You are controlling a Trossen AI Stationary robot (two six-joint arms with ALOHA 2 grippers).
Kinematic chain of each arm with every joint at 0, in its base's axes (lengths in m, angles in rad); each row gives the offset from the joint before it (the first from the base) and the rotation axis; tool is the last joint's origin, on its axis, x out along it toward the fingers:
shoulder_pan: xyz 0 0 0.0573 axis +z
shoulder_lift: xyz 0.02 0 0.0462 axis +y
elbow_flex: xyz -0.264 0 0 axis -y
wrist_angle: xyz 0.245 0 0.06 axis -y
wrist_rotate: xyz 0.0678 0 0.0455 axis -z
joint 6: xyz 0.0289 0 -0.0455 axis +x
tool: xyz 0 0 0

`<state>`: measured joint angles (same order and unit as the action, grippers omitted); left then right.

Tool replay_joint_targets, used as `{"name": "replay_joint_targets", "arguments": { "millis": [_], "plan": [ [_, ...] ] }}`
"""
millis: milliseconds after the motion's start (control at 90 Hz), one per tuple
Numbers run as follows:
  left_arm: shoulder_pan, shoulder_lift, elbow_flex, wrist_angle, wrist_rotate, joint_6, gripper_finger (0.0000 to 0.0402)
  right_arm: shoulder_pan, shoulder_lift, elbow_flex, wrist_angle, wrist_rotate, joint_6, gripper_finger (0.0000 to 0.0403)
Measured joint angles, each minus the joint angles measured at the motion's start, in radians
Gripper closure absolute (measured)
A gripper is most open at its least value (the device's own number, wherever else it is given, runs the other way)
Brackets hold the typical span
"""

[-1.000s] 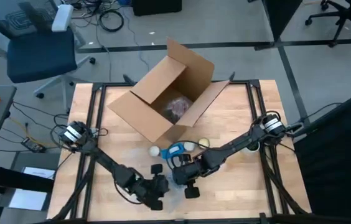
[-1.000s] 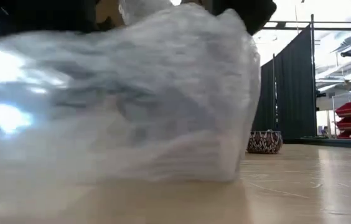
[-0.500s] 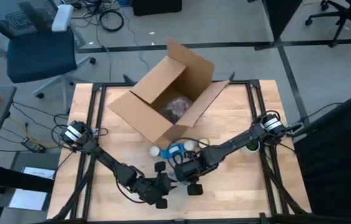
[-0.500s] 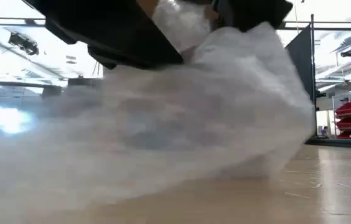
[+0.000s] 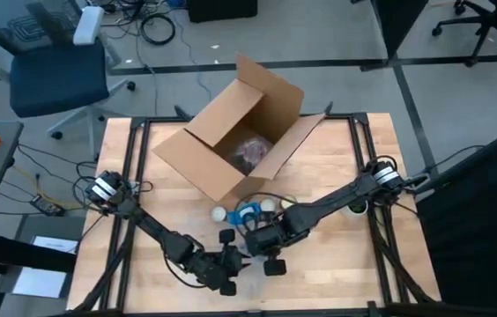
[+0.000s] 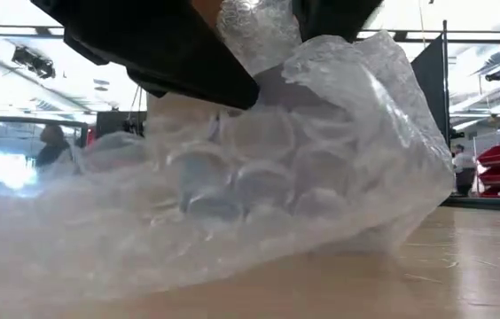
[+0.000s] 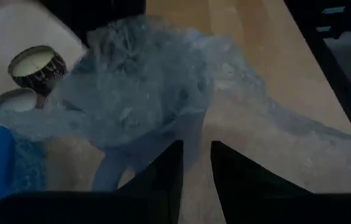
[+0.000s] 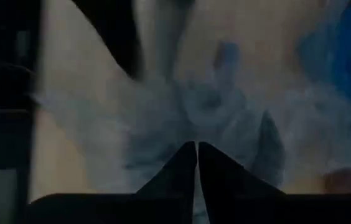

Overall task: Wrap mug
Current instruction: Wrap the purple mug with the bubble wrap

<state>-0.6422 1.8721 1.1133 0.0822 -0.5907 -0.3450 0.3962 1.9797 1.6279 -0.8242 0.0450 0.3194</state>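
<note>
High cam looks down at a slant on my table (image 5: 337, 167). Low cam sits at tabletop, v. close to the wrap (image 6: 259, 177). Both wrist cams share that wrap, close up.

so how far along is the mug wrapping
Done: the bubble wrap is bunched into a loose bundle on the table. In hand: the left gripper and right gripper meet at it, the right one pinching wrap. A blue mug shows through it. Left: closing the wrap; the open cardboard box waits behind.
</note>
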Motion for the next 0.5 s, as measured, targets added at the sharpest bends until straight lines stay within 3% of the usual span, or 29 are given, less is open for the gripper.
{"name": "replay_joint_targets", "arguments": {
  "millis": [289,500],
  "plan": [
    [0.000,0.001,0.000,0.044,0.000,0.001,0.0333,-0.011,-0.003,-0.124,0.140,-0.027,0.028,0.0403],
    [0.000,0.001,0.000,0.090,0.000,0.000,0.0333,-0.002,-0.019,0.018,0.015,-0.013,0.021,0.0403]
  ]
}}
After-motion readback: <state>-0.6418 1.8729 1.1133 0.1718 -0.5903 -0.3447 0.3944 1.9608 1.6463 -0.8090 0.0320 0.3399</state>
